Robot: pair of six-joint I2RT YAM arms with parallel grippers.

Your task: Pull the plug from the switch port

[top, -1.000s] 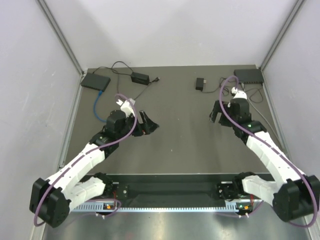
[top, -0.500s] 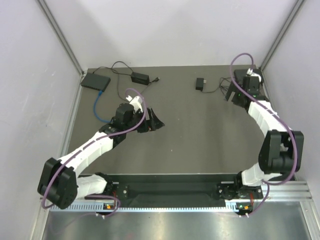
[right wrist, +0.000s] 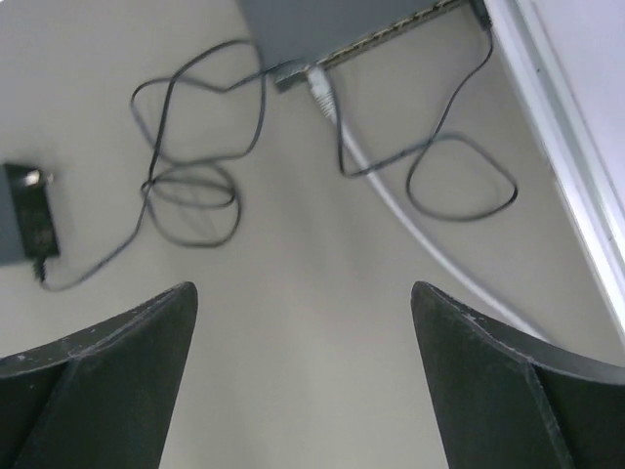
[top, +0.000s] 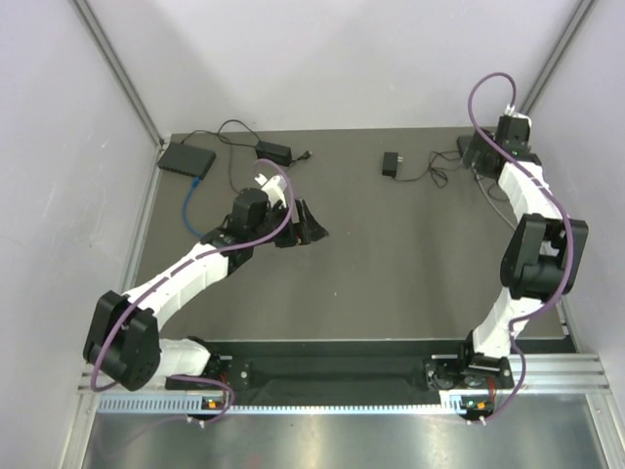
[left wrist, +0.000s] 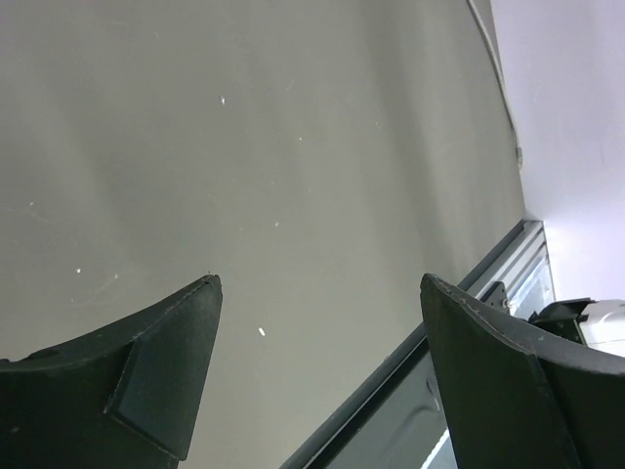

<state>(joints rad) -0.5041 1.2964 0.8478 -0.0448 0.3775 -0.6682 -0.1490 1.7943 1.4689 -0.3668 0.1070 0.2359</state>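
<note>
Right claw [right wrist: 303, 293] is spread wide with nothing between its fingers, and it hangs right over the plug [right wrist: 320, 91]. That plug sits seated in the front edge of the switch [right wrist: 322, 24], up in the table's far right corner. A white cable [right wrist: 410, 230] runs off from it toward the near right, with loose black cords [right wrist: 264, 107] looping around and the power adapter [right wrist: 24, 220] lying off to the left.

What a move in one second! A second back this arm was folded over mid-table, well short of the switch; half a second back it had closed in on the corner; now it is stretched all the way out, and from above it covers most of the switch.

Left claw [top: 305, 233] is also spread and holding nothing, over bare table [top: 391, 264]. It has crept a little farther out and to the right. Far left, the second switch [top: 187, 158] and its blue cable [top: 192, 210] lie exactly where they were.
</note>
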